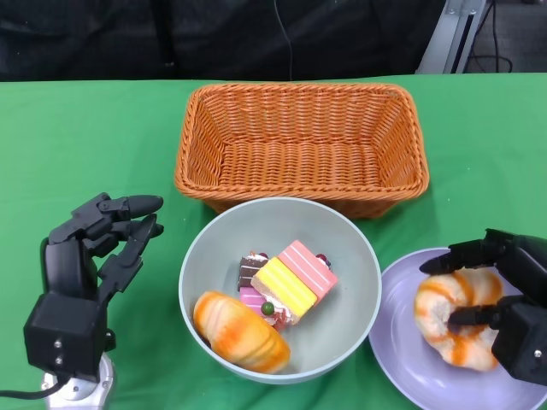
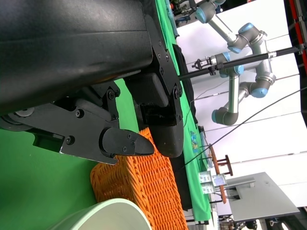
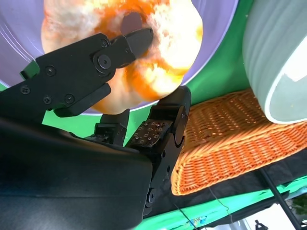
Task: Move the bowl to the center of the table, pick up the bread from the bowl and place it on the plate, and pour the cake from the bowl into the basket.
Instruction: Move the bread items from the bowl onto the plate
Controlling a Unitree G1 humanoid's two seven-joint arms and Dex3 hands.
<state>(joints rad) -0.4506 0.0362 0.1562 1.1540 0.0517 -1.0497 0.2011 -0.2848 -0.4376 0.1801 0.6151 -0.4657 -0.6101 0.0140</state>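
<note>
A pale grey-green bowl (image 1: 197, 256) stands mid-table in front of the basket. It holds an orange bread roll (image 1: 239, 331) and striped pink, yellow and brown cake pieces (image 1: 291, 278). On the lavender plate (image 1: 402, 342) at the lower right lies a second orange-glazed bread (image 1: 440, 303). My right hand (image 1: 508, 299) is letting go of this bread, with fingers at its far edge and the thumb on its middle. The right wrist view shows the thumb across the bread (image 3: 168, 43) on the plate (image 3: 216, 28). To the left of the bowl, my left hand (image 1: 94, 256) hovers with its fingers apart and holds nothing.
An orange wicker basket (image 1: 192, 128) stands behind the bowl, its front wall close to the bowl's rim. Green cloth covers the table. The left wrist view shows the basket (image 2: 139, 187), the bowl's rim (image 2: 105, 218), and grey robot arms beyond the table.
</note>
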